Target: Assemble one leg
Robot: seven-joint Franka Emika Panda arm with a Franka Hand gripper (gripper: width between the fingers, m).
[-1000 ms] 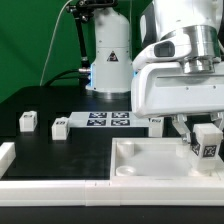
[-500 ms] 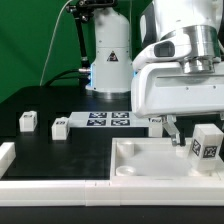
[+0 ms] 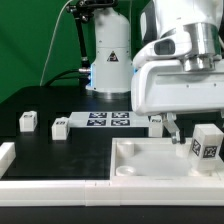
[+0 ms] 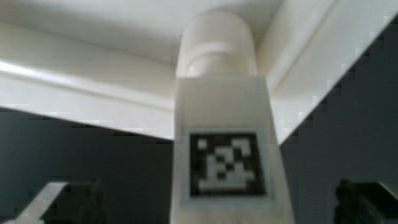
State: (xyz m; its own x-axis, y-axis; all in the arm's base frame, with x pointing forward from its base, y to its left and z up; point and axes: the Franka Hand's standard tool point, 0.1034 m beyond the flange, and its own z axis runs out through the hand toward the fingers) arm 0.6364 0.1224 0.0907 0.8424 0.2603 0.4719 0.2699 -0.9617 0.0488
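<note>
Two dark fingertips (image 4: 59, 200) sit at the edges of the wrist view, well clear of the leg (image 4: 222, 120) on either side. The pincer (image 4: 214, 203) is spread and pinches nothing. The leg runs straight away from the camera with its tag facing it, and its rounded far end points at the white panel (image 4: 71, 90).

In the exterior view the leg (image 3: 206, 143) stands upright on the panel (image 3: 150, 162), near that view's right edge and under the arm's white head. One finger hangs near it, apart from it. Whether its foot is seated in a socket I cannot tell.

I judge the step to be fixing this leg into the panel. Next the pincer would need to draw away from it without tipping it.

A spare block (image 3: 28, 122), a second block (image 3: 60, 127) and the marker board (image 3: 108, 120) lie on the bench (image 3: 60, 155) — well apart, blocking nothing.
</note>
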